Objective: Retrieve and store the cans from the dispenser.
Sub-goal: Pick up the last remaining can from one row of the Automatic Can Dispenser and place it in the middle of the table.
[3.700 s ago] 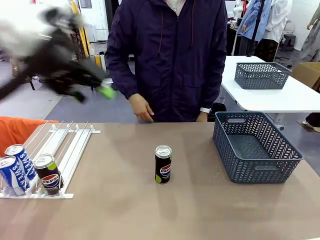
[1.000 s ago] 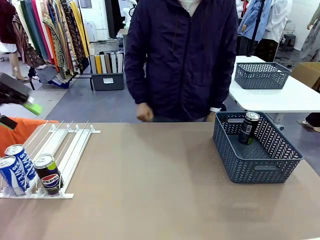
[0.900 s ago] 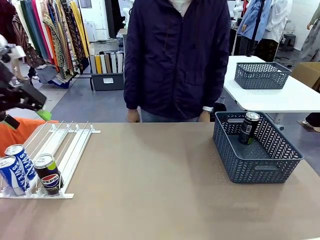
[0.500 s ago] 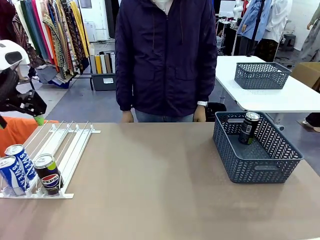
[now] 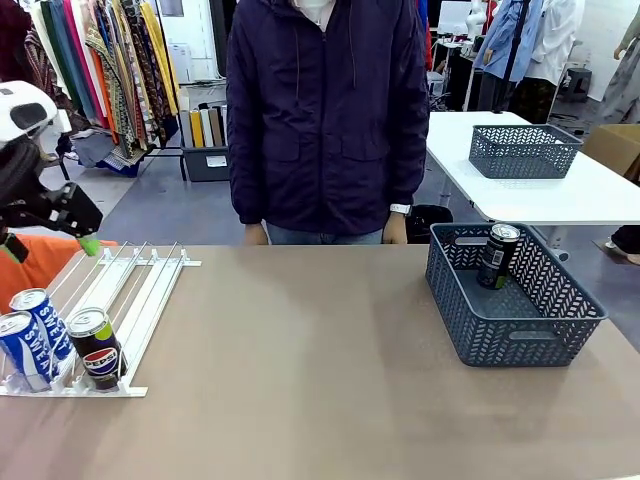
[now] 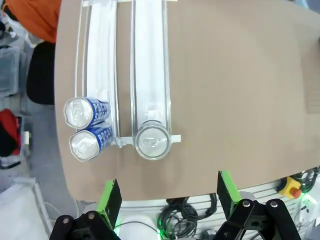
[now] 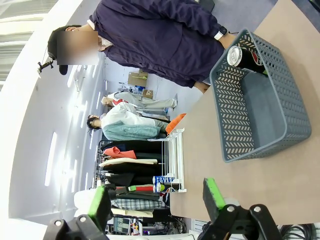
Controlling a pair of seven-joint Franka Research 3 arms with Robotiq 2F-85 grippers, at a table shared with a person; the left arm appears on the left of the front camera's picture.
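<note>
The white dispenser [image 5: 140,285] lies at the table's left. At its near end stand two blue cans [image 5: 30,330] and a black Pepsi can [image 5: 97,348]. My left gripper [image 5: 50,240] hovers open high above the rack's far left. From above, in the left wrist view, my left gripper [image 6: 167,195] is spread over the dispenser [image 6: 150,60], the blue cans [image 6: 82,127] and the Pepsi can [image 6: 152,142]. Another black can [image 5: 497,255] stands in the grey basket [image 5: 515,330]. My right gripper [image 7: 156,197] is open and empty, well back from the basket [image 7: 260,105] and its can [image 7: 240,55].
A person in a dark jacket [image 5: 325,110] stands at the table's far edge, both hands low at the rim. A second grey basket [image 5: 522,150] sits on a white table behind. Something orange [image 5: 30,262] lies beyond the rack's left side.
The Pepsi can that stood mid-table now stands in the grey basket. My left gripper has swung down to the left edge, above the rack. The person has shifted left.
</note>
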